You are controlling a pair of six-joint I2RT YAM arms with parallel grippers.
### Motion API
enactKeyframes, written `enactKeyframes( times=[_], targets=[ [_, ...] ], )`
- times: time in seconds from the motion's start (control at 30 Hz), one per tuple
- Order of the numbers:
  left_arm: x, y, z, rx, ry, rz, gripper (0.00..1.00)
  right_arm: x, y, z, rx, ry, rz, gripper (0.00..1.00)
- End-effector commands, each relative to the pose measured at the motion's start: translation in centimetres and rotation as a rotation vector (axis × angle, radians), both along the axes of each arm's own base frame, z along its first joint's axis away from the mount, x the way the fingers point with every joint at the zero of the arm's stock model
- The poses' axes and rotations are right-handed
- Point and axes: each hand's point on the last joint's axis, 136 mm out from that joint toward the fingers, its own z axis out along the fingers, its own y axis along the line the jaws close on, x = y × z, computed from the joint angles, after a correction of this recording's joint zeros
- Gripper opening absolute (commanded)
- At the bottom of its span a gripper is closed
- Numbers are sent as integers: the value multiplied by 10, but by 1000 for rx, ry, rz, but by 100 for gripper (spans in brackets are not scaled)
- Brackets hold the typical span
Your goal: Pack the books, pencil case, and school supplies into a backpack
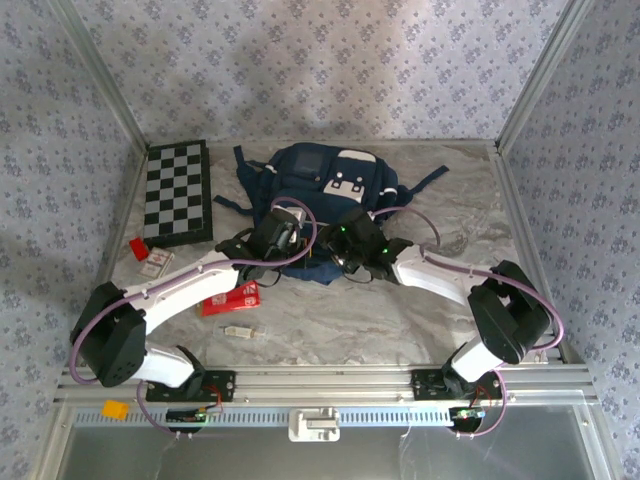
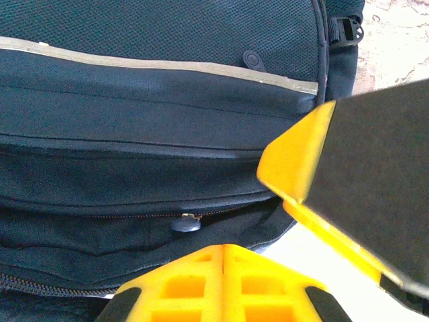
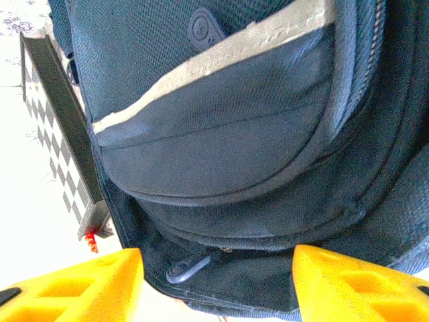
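1. Backpack lies by the table's far edge, its near end at both grippers.
2. Right gripper: fingers apart, empty; zip pull lies between them.
3. Left gripper: pressed together, nothing visibly held.

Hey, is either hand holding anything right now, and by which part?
Right hand is open, the backpack's zipper pull between its fingers, gripping nothing. Left hand is shut at the backpack's zipper edge; whether it pinches fabric cannot be told.

pencil case half hidden under left arm; backpack near edge likewise covered; pale stick too small
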Motion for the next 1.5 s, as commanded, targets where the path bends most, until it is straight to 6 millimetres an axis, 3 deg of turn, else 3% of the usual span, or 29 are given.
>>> enactKeyframes(
  times=[0.0,0.13,0.23,0.37,0.47,0.57,0.67,0.73,0.87,1.13,1.2,1.33,1.47],
  targets=[
    [5,1,9,-1,-27,20,0,-7,-3,9,-18,-8,-44,64],
    [6,4,5,19,-27,31,0,-8,-6,5,-39,-16,-64,66],
    [7,5,-1,34,-14,32,0,8,-11,1,-21,-35,-74,63],
    [6,10,-5,53,3,32,0,18,-20,0,-158,-36,-59,64],
    [7,16,-4,60,2,50,0,21,-11,-4,-165,-29,-17,61],
    [6,25,-6,49,38,81,0,28,3,14,-247,-139,123,60],
    [4,31,0,-24,71,107,0,28,7,42,-500,-298,321,63],
    [3,37,3,-61,78,127,6,26,12,46,-660,-385,517,63],
    [6,54,-1,-74,111,187,10,25,5,27,-919,-431,803,61],
    [8,72,-10,-91,148,238,13,23,12,-13,-1135,-500,1166,58],
    [9,73,-10,-95,144,241,15,23,15,-19,-1154,-521,1218,59],
    [10,75,-12,-95,151,247,17,45,6,-23,-1302,-499,1195,56],
    [12,76,-10,-95,146,248,18,55,9,-32,-1334,-522,1203,44]
  ],
)
